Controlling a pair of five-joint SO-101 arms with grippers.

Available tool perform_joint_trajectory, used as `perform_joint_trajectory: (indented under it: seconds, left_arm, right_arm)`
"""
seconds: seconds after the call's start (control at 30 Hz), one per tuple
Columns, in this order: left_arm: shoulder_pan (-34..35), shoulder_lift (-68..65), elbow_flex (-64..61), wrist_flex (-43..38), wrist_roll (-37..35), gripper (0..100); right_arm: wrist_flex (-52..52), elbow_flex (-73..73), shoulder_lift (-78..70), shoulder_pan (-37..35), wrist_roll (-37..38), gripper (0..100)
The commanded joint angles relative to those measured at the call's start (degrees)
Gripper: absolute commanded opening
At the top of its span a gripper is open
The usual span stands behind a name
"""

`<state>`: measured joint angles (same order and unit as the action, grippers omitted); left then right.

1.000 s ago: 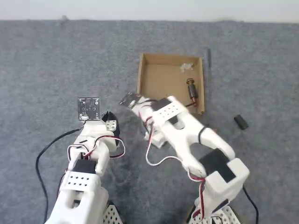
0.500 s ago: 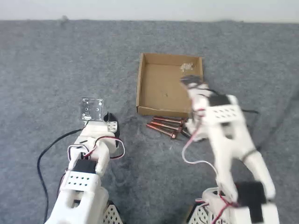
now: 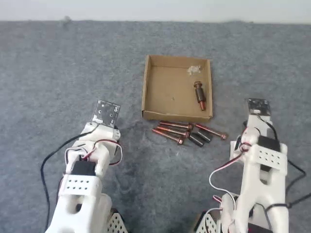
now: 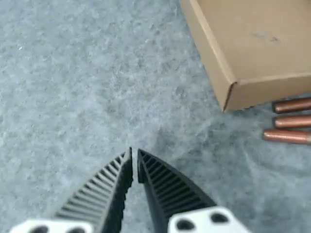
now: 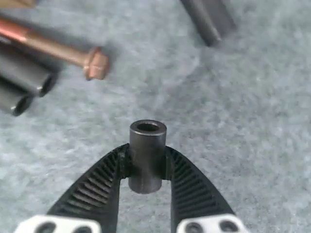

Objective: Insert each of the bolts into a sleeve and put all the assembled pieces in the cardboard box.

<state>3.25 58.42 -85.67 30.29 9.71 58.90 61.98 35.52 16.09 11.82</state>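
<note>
Right gripper (image 5: pixel 146 153) tight on one sleeve (image 5: pixel 147 141), left gripper (image 4: pixel 134 155) pressed together; four loose bolts (image 3: pixel 170 130).

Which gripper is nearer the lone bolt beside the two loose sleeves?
Right. The right gripper, holding a sleeve, sits close to the lone bolt; the left gripper is left of the three other bolts, near the cardboard box corner.

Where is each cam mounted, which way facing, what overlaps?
High view: fixed above the carpeted table, looking down at the box and bolts; left arm and right arm show.
Left wrist view: on the left arm, looking past the left gripper, fingers shut, at table, box corner, bolt ends.
Right wrist view: on the right arm, looking past the right gripper, which holds a sleeve, toward loose sleeves.
Shared: high and left wrist views both show box and bolts.
</note>
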Motion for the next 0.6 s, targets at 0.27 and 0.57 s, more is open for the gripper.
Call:
perform_joint_trajectory:
  seconds: [0.27, 0.57]
  left_arm:
    - [-1.9, -31.3, 24.7, 12.8, 2.7, 2]
    - [-14.8, -31.5, 25.0, 17.1, 12.2, 2]
  right_arm:
    - [-6.0, 4.1, 1.8, 10.1, -0.4, 0.6]
    - [-6.0, 4.2, 1.8, 10.1, -0.4, 0.6]
